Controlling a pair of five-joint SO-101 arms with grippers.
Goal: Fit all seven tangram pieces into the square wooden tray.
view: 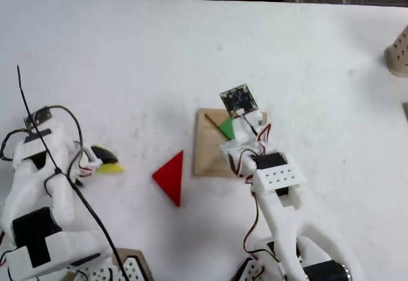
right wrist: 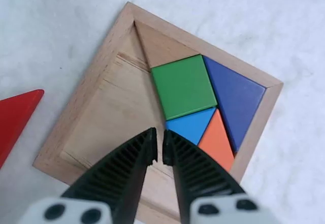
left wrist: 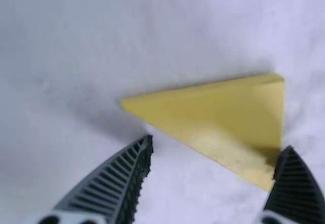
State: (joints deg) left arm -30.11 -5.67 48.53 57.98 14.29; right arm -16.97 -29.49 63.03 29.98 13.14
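The yellow triangle (left wrist: pixel 218 115) lies flat on the white table. My left gripper (left wrist: pixel 216 150) is open, with one finger on each side of the triangle's near edge. From above, the yellow triangle (view: pixel 109 167) lies just to the right of the left arm. The square wooden tray (right wrist: pixel 81 117) holds a green square (right wrist: pixel 184 86), a dark blue triangle (right wrist: pixel 233 99), a light blue piece (right wrist: pixel 192 125) and an orange triangle (right wrist: pixel 217 141). My right gripper (right wrist: pixel 159 145) hovers shut over the tray's bare floor, holding nothing. A red triangle (view: pixel 171 176) lies on the table left of the tray (view: pixel 207 160).
A pale wooden pegged block (view: pixel 398 51) stands at the far right edge. Black cables hang around the left arm (view: pixel 38 185). The table's far half is open white surface.
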